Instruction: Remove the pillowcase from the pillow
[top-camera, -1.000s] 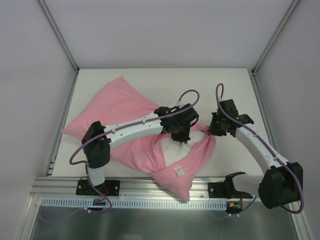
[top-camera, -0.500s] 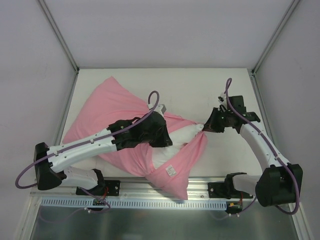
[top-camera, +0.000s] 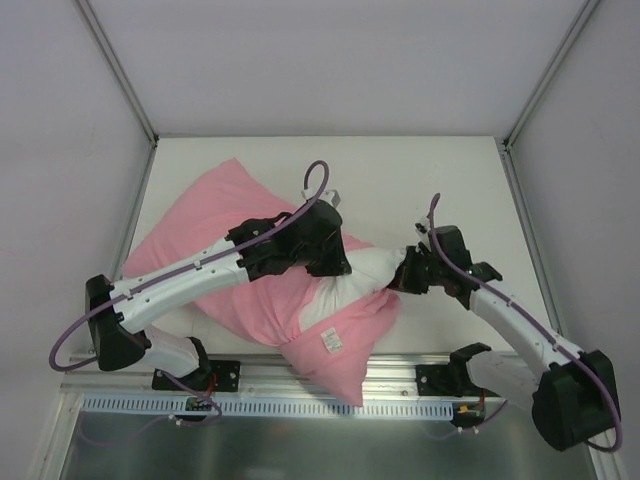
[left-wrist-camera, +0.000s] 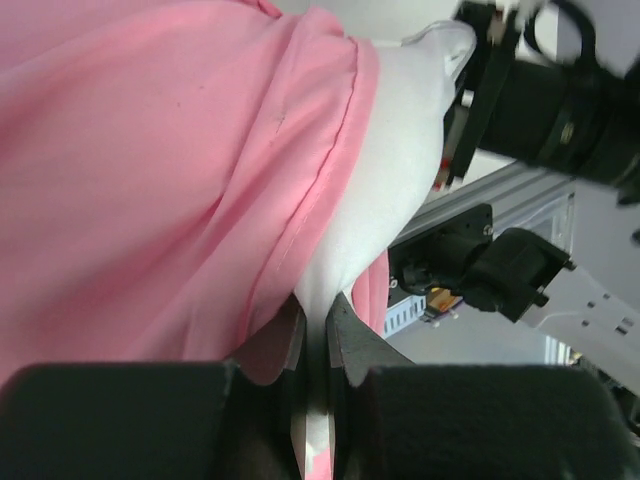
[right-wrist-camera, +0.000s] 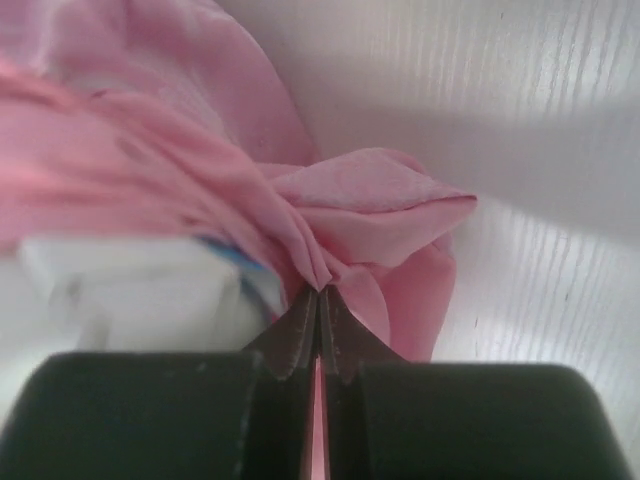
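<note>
Where the pillowcase (top-camera: 200, 225) gapes, white pillow (top-camera: 362, 272) bulges.

Left gripper (top-camera: 338, 268) is pulling back left from mid-table, with the left arm (top-camera: 190, 275) lifting and its elbow swinging out to the near left. Right gripper (top-camera: 398, 277) is sliding nearer and left. More of the plain white stuffed pillow (top-camera: 365, 272) is showing between them. Pink satin pillowcase (top-camera: 210, 220) is bunching leftward, its small white label (top-camera: 329, 340) shifting left.

Left end effector (left-wrist-camera: 318, 312) and right end effector (right-wrist-camera: 320, 300) both clamped tight, tips near each other.
</note>
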